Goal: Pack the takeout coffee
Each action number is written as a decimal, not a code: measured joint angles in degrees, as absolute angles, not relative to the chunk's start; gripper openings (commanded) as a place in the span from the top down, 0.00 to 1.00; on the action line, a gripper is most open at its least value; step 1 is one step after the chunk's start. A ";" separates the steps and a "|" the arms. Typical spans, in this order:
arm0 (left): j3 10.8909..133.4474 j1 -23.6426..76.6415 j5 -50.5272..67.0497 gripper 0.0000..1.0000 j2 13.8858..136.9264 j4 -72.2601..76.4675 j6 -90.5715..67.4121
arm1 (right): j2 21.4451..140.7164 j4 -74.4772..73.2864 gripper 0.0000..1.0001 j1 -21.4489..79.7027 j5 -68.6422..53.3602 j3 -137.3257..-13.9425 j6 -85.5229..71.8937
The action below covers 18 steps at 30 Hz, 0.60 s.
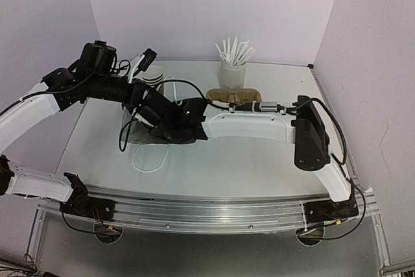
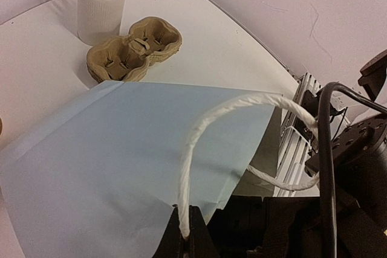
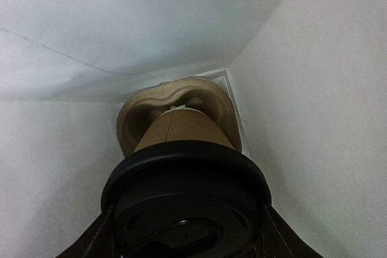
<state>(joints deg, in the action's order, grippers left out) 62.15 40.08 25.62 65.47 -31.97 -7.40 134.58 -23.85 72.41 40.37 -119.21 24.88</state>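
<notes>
Both arms reach in and meet near the middle, each gripper closed on something.
The left arm [image 1: 39,105] loops in from the left with its elbow raised and its forearm angled down and to the right. The left gripper [image 2: 184,231] has its jaws pressed together, pinching a white twisted handle [image 2: 205,122]. The right arm [image 1: 249,126] rises from its base, bends at the elbow and stretches its forearm leftward, low and almost level. The right gripper [image 3: 187,234] has its fingers [image 3: 91,243] spread apart, clasping a lidded cup [image 3: 181,128] between them.

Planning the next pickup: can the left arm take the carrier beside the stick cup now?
Probably not: the carrier sits uncovered, but that arm's jaws are shut on the bag handle.
</notes>
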 measured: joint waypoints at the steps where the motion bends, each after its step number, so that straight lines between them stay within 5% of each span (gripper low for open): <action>1: 62.15 40.04 25.55 1.00 65.47 -31.99 -7.40 | 134.58 -23.69 1.00 72.30 40.05 -119.19 25.06; 18: 62.15 39.16 24.86 1.00 65.65 -33.97 -7.35 | 137.25 -20.34 1.00 71.35 40.78 -118.93 28.51</action>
<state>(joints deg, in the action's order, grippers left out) 62.15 39.16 24.86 65.65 -33.97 -7.35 137.25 -20.34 71.35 40.78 -118.93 28.51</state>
